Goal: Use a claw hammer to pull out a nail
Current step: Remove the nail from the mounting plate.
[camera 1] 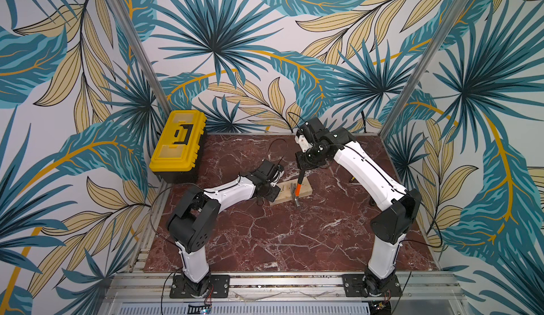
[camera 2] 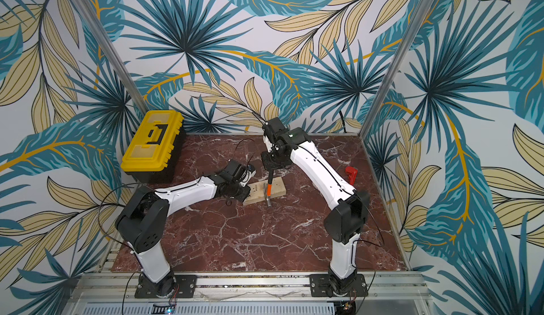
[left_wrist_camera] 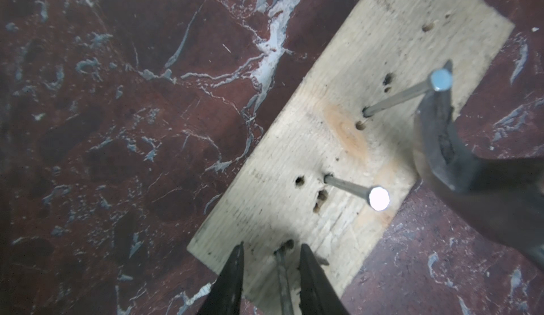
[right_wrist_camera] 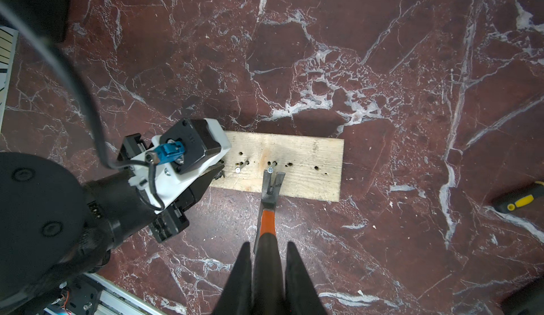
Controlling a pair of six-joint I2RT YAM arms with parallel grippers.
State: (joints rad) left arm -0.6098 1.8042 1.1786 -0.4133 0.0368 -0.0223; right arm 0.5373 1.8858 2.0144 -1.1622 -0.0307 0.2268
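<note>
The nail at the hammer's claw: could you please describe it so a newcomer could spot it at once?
On the red marble table lies a pale wooden board. Of the nails standing in it, this nail alone has the forked tip of the claw hammer at its head.

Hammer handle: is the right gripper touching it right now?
Touching. The right wrist view shows the right gripper closed on the claw hammer, its jaws pressed against both sides of the black handle with no gap.
</note>
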